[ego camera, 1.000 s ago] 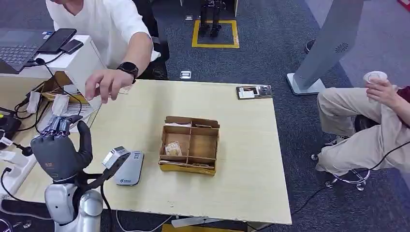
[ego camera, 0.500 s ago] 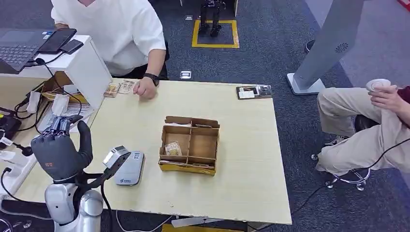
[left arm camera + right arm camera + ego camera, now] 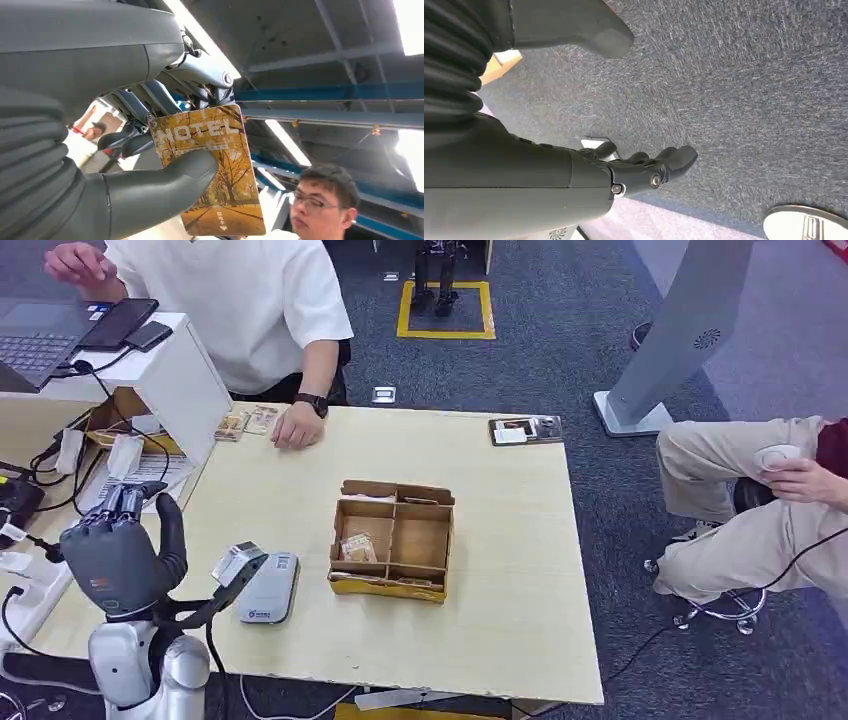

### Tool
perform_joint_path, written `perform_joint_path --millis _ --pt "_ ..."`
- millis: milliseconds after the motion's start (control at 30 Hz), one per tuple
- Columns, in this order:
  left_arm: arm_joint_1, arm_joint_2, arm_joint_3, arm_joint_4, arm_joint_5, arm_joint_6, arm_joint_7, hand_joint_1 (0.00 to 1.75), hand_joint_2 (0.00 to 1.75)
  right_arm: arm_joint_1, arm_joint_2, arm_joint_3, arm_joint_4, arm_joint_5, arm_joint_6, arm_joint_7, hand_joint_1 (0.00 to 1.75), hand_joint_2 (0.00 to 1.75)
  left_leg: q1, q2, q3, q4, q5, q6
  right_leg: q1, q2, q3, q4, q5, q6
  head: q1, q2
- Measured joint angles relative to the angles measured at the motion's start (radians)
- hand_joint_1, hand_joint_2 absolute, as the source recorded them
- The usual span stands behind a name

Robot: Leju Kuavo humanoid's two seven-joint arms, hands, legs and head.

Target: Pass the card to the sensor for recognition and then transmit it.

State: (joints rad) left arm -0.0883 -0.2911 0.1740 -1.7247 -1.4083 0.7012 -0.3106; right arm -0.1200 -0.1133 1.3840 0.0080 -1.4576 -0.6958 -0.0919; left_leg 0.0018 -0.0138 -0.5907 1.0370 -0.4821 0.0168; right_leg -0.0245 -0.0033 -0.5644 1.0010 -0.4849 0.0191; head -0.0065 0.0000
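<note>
Card (image 3: 215, 165) sits pinched between the thumb and dark fingers of the left hand (image 3: 115, 555), which is raised over the table's (image 3: 500, 640) near left corner, just beside the grey sensor (image 3: 268, 588). Right hand (image 3: 644, 170) hangs over grey carpet with its fingers loosely apart and nothing in them. Farther across the table stands a cardboard box (image 3: 394, 540) with compartments, one holding a small packet, and beyond it a person in a white shirt (image 3: 250, 300) rests a hand at the far edge near some cards (image 3: 245, 422).
</note>
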Motion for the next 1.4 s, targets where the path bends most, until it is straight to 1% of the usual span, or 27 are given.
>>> perform_joint_path --millis 233,333,433,500,633,1100,1267,1400 --pt "0.010 0.000 0.046 0.006 -0.067 0.000 0.036 1.75 1.75 0.004 0.000 -0.002 0.000 -0.003 0.000 0.000 0.00 1.75 0.000 0.000 0.000 0.000 0.000 0.000 0.000 0.000 0.000 0.000 0.000 0.000 0.000 0.000" --pt "0.014 0.003 0.067 0.018 -0.097 0.000 0.071 1.75 1.75 0.005 0.000 -0.002 0.000 -0.008 0.000 0.002 0.00 1.75 0.000 0.000 0.000 0.000 0.000 0.000 0.000 0.000 0.000 0.000 0.000 0.000 0.000 0.000" --pt "0.017 0.010 0.079 0.050 -0.097 0.000 0.111 1.75 1.75 0.006 0.000 -0.003 0.000 -0.010 0.000 0.001 0.00 1.75 0.000 0.000 0.000 0.000 0.000 0.000 0.000 0.000 0.000 0.000 0.000 0.000 0.000 0.000" --pt "0.025 0.008 0.079 0.064 -0.136 0.000 0.143 1.75 1.75 0.006 0.000 -0.004 0.000 -0.012 0.000 0.002 0.00 1.75 0.000 0.000 0.000 0.000 0.000 0.000 0.000 0.000 0.000 0.000 0.000 0.000 0.000 0.000" --pt "0.037 0.010 0.079 0.098 -0.139 0.000 0.189 1.75 1.75 0.006 0.000 -0.007 0.000 -0.014 0.000 0.002 0.00 1.75 0.000 0.000 0.000 0.000 0.000 0.000 0.000 0.000 0.000 0.000 0.000 0.000 0.000 0.000" --pt "0.052 0.011 0.079 0.136 -0.140 0.000 0.201 1.75 1.75 0.008 0.000 -0.009 0.000 -0.015 0.000 0.002 0.00 1.75 0.000 0.000 0.000 0.000 0.000 0.000 0.000 0.000 0.000 0.000 0.000 0.000 0.000 0.000" --pt "0.066 0.027 0.071 0.170 -0.140 0.000 0.249 1.75 1.75 0.011 0.000 -0.010 0.000 -0.019 0.000 0.000 0.00 1.75 0.000 0.000 0.000 0.000 0.000 0.000 0.000 0.000 0.000 0.000 0.000 0.000 0.000 0.000" --pt "0.075 0.044 0.051 0.217 -0.140 0.000 0.282 1.75 1.75 0.013 0.000 -0.012 0.000 -0.020 0.000 0.000 0.00 1.75 0.000 0.000 0.000 0.000 0.000 0.000 0.000 0.000 0.000 0.000 0.000 0.000 0.000 0.000"
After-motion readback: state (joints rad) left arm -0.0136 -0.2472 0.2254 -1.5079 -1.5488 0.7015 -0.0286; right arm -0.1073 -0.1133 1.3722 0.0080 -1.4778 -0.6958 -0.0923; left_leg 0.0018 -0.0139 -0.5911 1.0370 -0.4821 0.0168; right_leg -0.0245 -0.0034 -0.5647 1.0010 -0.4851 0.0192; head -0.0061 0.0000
